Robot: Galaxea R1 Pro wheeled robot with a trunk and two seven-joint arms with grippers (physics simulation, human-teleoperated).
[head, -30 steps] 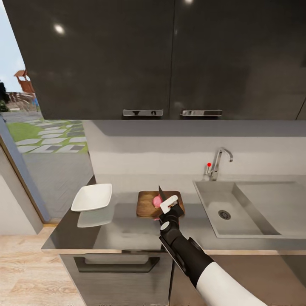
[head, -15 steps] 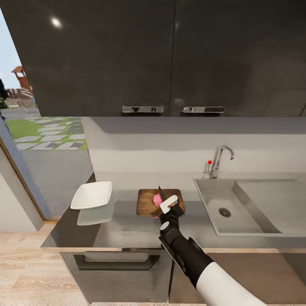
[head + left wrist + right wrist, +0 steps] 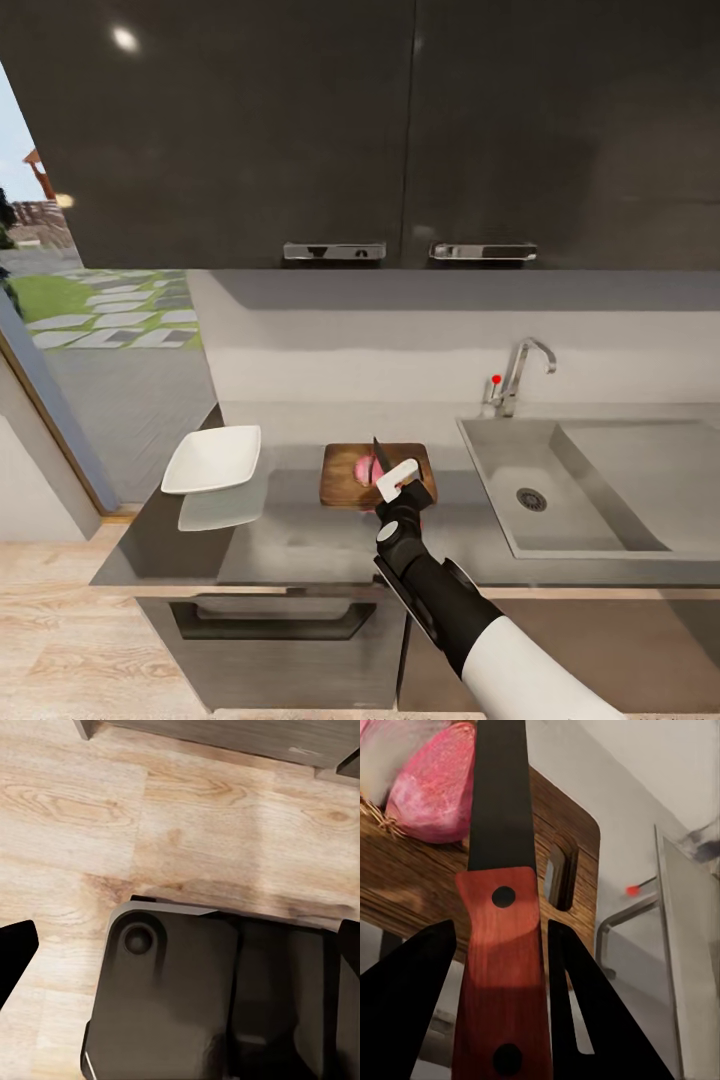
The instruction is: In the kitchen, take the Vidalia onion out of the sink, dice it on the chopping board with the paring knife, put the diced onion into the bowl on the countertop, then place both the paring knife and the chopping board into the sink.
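One pink onion [image 3: 366,467] lies cut in two halves on the single chopping board [image 3: 345,478] on the worktop [image 3: 300,540]. My right hand [image 3: 398,487] grips one paring knife [image 3: 499,922], blade over the onion. One bowl [image 3: 212,460] sits left, one sink [image 3: 560,490] right. Left hand: open and empty.

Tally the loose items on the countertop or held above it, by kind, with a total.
Bowl: 1
Chopping board: 1
Onion halves: 2, pink, on the board
Paring knife: 1, in the right tool
Total: 5
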